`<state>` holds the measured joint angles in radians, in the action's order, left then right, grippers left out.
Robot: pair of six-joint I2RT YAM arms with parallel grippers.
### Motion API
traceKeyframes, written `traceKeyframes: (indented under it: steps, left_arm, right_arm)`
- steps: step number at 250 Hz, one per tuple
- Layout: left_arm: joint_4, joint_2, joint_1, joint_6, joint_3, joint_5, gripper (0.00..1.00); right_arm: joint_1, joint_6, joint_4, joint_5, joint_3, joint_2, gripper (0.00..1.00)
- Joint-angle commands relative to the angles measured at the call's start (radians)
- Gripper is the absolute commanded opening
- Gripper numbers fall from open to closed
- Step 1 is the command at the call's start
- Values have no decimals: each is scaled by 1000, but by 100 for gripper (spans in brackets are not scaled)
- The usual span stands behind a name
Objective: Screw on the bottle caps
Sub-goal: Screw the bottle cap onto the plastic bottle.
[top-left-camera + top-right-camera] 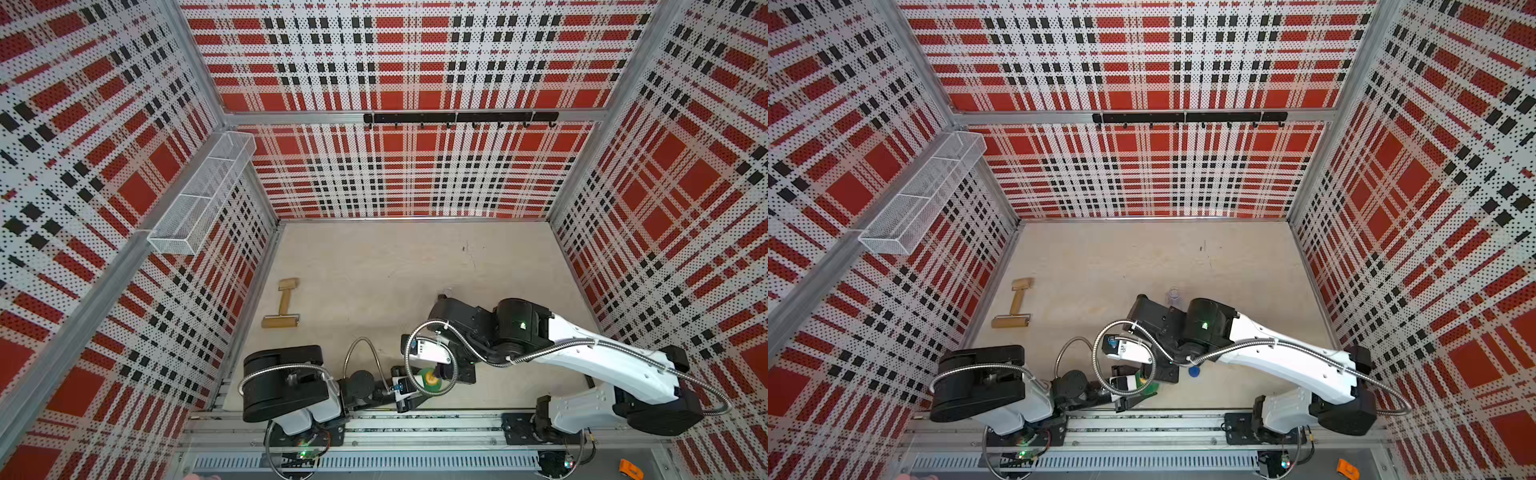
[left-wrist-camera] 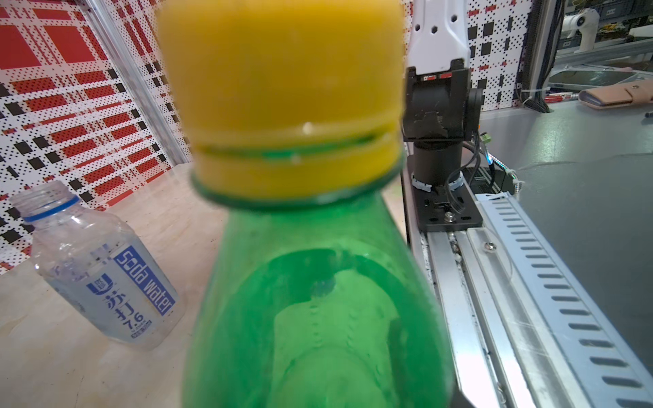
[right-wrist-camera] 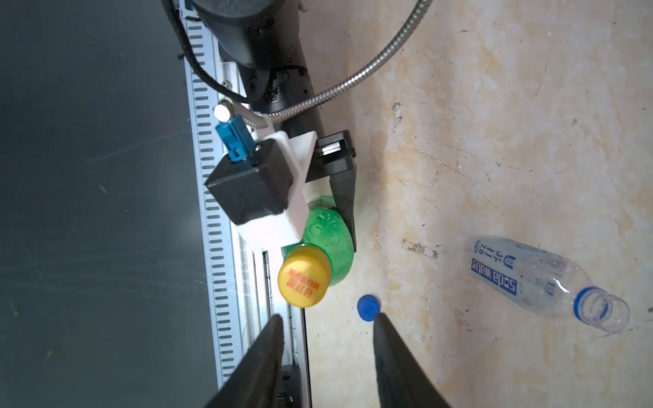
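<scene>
Fingers of the left gripper are pressed against the body of the green bottle, pinching it. One black finger lies along the bottle's side in the right wrist view, and the other is hidden behind the white camera mount. In a top view the bottle sits close to the near rail, between the two arm bases, with its neck pointing up. The yellow-orange cap sits on that neck, red print on its top. In the left wrist view the cap fills the upper frame, and a thin slit shows between it and the yellow ring beneath. The right gripper hangs just beside the cap with its two dark fingers spread wide and nothing between them, touching neither cap nor bottle. The blue cap lies loose on the table, just beside the green bottle and far below the right fingertips. It also shows in a top view. The clear bottle, with a blue neck ring and a "Soda water" label, has an open mouth. It is well apart from both caps, farther in on the table, and seems to stand on its base. A wooden roller lies apart toward the robot's left wall.
</scene>
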<state>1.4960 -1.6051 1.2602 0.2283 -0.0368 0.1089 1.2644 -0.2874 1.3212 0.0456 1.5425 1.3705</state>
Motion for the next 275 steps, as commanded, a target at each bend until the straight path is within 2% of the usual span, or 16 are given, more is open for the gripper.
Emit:
traceKeyframes:
  steps: [1,22,135,244,275]
  left_arm:
    - [41,-10,1,-8,-18,29,54]
    - [41,-14,1,-9,-20,34,54]
    - [41,-19,2,-9,-23,43,54]
    - [41,-27,2,-8,-27,41,54]
    - [41,-26,1,-9,-28,37,54]
  right_arm:
    - [28,-156,26,40,-23,2,44]
    - [32,-171,18,-7,-37,20,43]
    - [33,-195,-41,-2,-86,72,43]
    - [33,-143,-83,-9,-72,102,37]
    - [33,-142,-68,-8,-62,110,31]
